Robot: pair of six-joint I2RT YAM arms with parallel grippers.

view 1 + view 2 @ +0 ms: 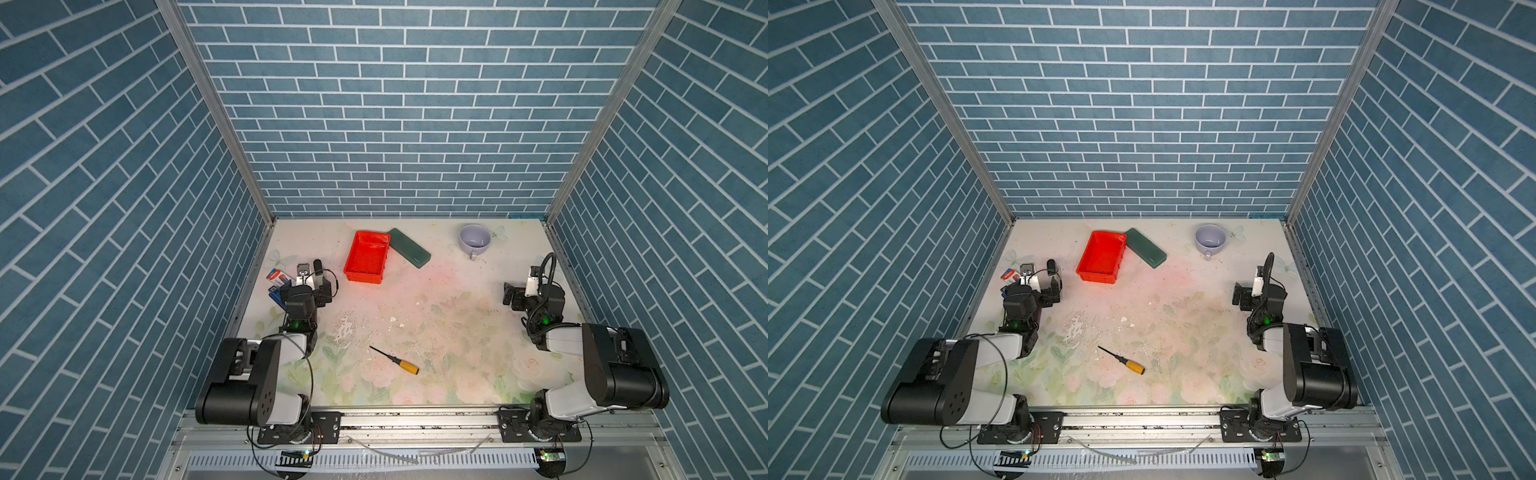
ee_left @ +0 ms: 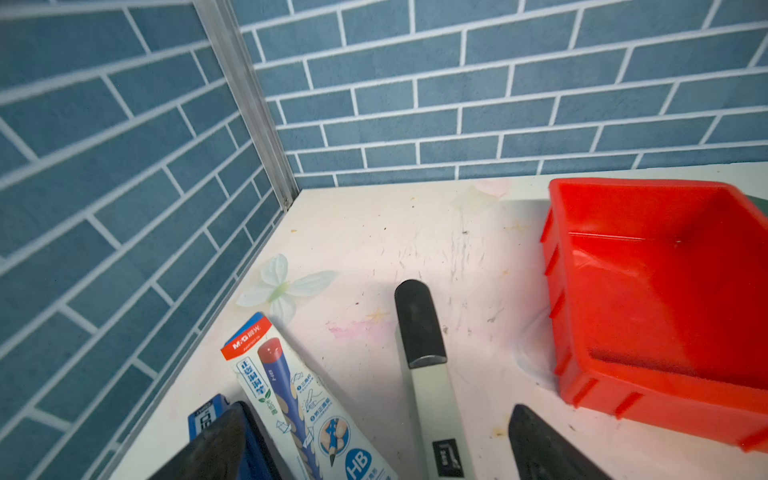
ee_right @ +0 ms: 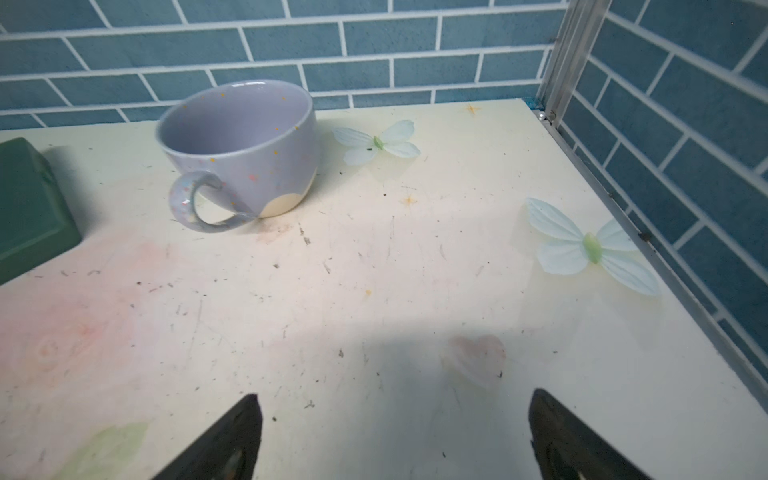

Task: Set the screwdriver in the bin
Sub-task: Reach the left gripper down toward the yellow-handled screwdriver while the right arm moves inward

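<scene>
Clutter sits around the left gripper (image 2: 376,411). A pencil box (image 2: 291,399), a blue box (image 2: 205,419) and a black-capped white marker (image 2: 419,324) lie by the left edge of the table (image 1: 436,299). The red bin (image 1: 365,257) is just to the right of them. A dark green case (image 1: 409,248) lies at an angle by the bin's far right corner; whether the two touch I cannot tell. A lilac cup (image 1: 474,239) stands upright farther right, near the back wall, with its handle toward the front.

The screwdriver (image 1: 395,360) lies flat near the front middle of the table, between the two arm bases. Its tip points back-left and its yellow handle front-right, well apart from the bin and from both grippers. The table between it and the bin shows flaked white patches.

The left gripper's fingers (image 2: 540,449) stand wide apart and grip nothing. The marker runs along the table between them, and I cannot tell whether it touches either one. The right gripper (image 3: 395,399) is likewise spread wide over bare table and holds nothing, with the cup ahead of it.

Neither wrist view takes in the screwdriver. The left wrist view cuts the bin off at the frame edge, and one finger hides most of the blue box. The right wrist view catches only one corner of the case.
</scene>
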